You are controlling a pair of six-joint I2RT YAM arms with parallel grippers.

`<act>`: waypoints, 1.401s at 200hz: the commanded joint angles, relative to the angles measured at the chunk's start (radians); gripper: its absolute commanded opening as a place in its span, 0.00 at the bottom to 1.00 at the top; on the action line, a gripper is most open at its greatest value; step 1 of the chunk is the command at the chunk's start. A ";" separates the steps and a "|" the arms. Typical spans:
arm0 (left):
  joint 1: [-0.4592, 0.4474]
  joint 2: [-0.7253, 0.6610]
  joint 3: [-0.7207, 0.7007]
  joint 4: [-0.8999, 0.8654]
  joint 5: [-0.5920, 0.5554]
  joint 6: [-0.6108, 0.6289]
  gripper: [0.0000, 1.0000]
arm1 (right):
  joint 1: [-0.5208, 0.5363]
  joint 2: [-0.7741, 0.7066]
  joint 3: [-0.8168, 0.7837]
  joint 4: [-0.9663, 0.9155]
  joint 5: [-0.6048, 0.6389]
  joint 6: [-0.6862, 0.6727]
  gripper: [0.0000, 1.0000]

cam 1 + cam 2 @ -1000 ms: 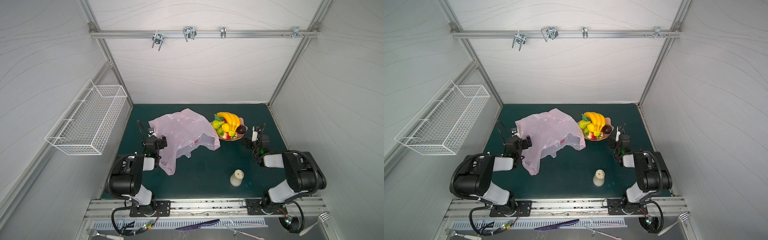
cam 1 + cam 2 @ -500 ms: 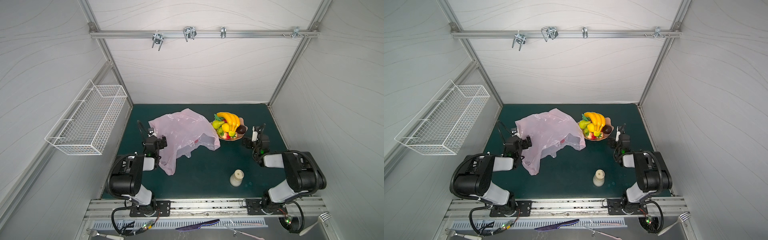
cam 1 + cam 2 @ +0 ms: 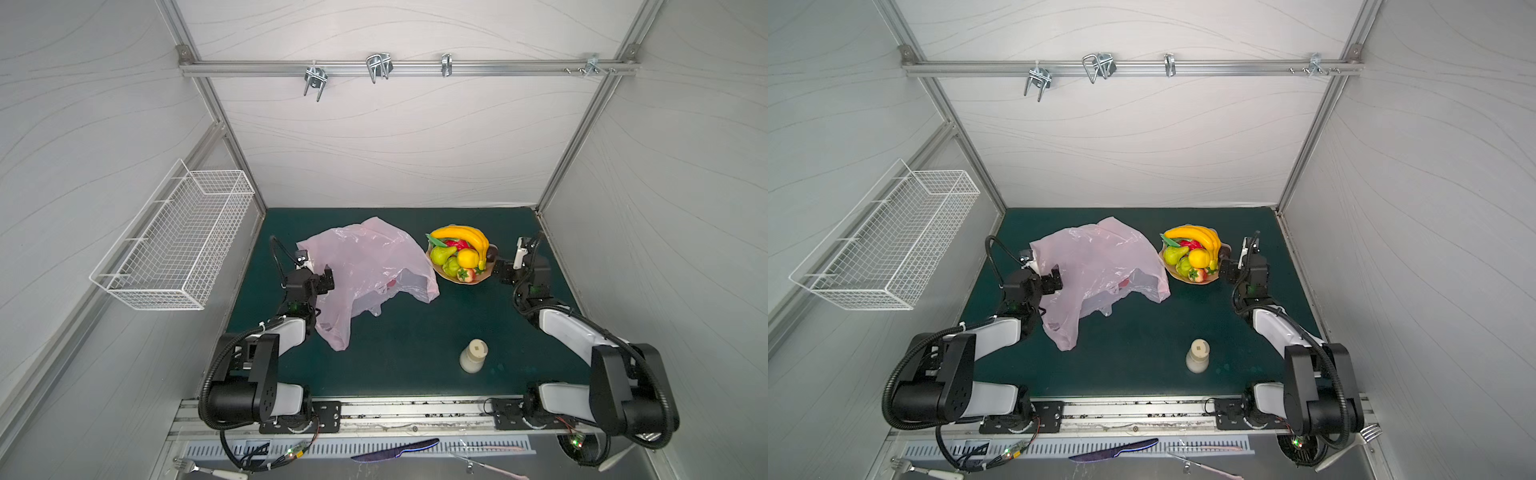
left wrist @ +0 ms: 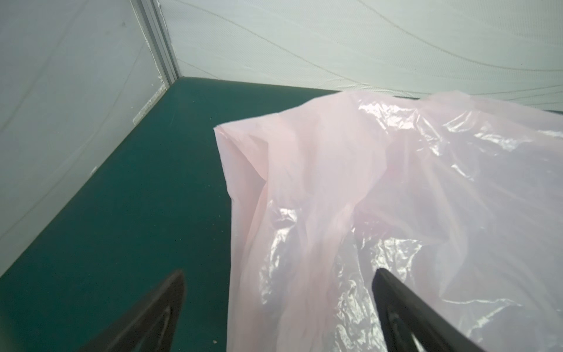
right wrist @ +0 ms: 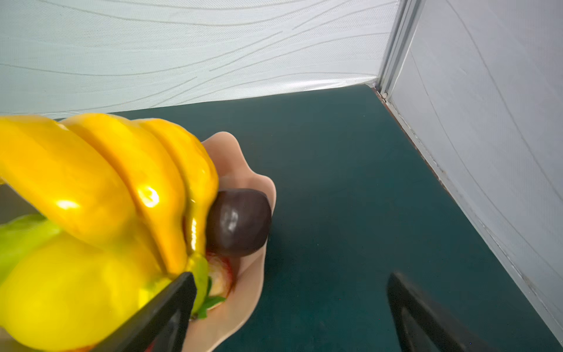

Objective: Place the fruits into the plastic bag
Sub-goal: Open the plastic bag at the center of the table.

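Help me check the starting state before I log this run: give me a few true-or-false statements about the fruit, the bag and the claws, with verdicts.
1. The fruits are piled on the plate. True.
2. The plastic bag already holds the banana bunch. False: the bunch lies on top of the pile on the plate.
3. The left claw is shut on the bag. False: it is open at the bag's edge.
4. The right claw is open beside the plate and grips nothing. True.
5. The cream bottle lies on its side against the plate. False: it stands upright, apart from the plate and nearer the arm bases.
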 commanded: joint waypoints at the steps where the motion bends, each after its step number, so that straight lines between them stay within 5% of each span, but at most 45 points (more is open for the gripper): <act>1: 0.002 -0.078 0.039 -0.058 -0.007 -0.031 0.98 | 0.024 -0.073 0.005 -0.152 0.027 0.054 0.99; 35: -0.004 -0.202 0.092 -0.212 0.037 -0.121 0.98 | 0.031 -0.182 0.065 -0.382 0.005 0.119 0.99; 69: -0.022 -0.255 0.278 -0.555 0.128 -0.201 0.97 | 0.032 -0.284 0.182 -0.663 -0.100 0.212 0.99; 129: -0.146 -0.163 0.650 -1.154 0.308 -0.281 0.93 | 0.034 -0.352 0.382 -1.036 -0.506 0.304 0.99; 175: -0.436 -0.078 0.723 -1.459 0.088 -0.009 0.92 | 0.058 -0.378 0.465 -1.267 -0.718 0.295 0.99; 214: -0.489 0.003 0.696 -1.487 -0.109 0.098 0.89 | 0.058 -0.398 0.495 -1.318 -0.713 0.286 0.99; 280: -0.534 0.260 0.781 -1.535 -0.206 0.136 0.89 | 0.057 -0.370 0.535 -1.312 -0.720 0.270 0.99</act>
